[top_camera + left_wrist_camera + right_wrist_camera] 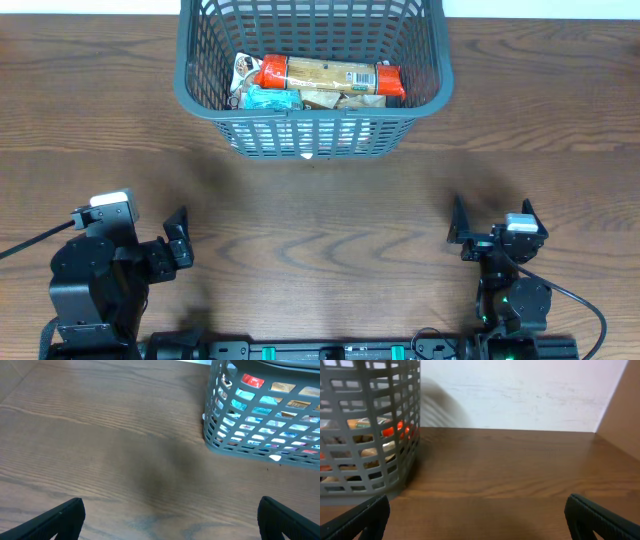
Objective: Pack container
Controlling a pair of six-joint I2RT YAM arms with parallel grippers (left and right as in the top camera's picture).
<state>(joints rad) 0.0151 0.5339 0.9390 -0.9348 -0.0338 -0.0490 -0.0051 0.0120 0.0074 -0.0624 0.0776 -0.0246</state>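
The container, a large dark grey lattice basket [200,95], stands at the far middle of the wooden table. Inside lie a long tan packet with red ends [330,76], a light blue packet [268,98] and other packets. The basket also shows in the left wrist view [220,435] at upper right and in the right wrist view [395,470] at left. My left gripper [178,238] is open and empty at the near left [170,517]. My right gripper [490,228] is open and empty at the near right [477,515]. Both are well short of the basket.
Bare brown wood lies between the grippers and the basket. A white wall [520,395] stands behind the table's far edge in the right wrist view. A black cable [585,305] runs by the right arm's base.
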